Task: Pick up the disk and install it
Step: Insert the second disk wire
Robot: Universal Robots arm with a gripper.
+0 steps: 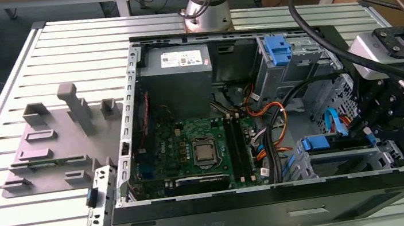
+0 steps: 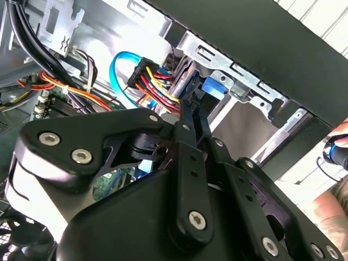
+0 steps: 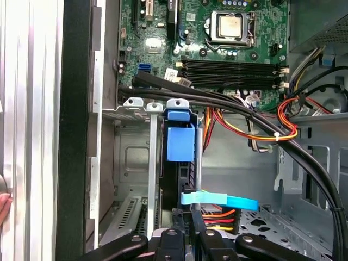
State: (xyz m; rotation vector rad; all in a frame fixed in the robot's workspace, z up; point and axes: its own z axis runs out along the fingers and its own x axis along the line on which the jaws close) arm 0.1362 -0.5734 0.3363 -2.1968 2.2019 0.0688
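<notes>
The disk stands on edge inside the lower drive cage of the open computer case, its blue handle facing the motherboard. In the exterior view that blue handle shows at the cage near the case's right front corner. My gripper is at the disk's rear end, fingers drawn together, tips against the drive. The second wrist view has the narrow fingertips meeting just short of the blue handle. I cannot tell whether they pinch the disk or only touch it.
A blue data cable and red-orange power wires cross close to the gripper. The motherboard, grey power supply and an upright blue latch are in the case. A grey fixture plate lies at the exterior view's left. A hand is beside the case.
</notes>
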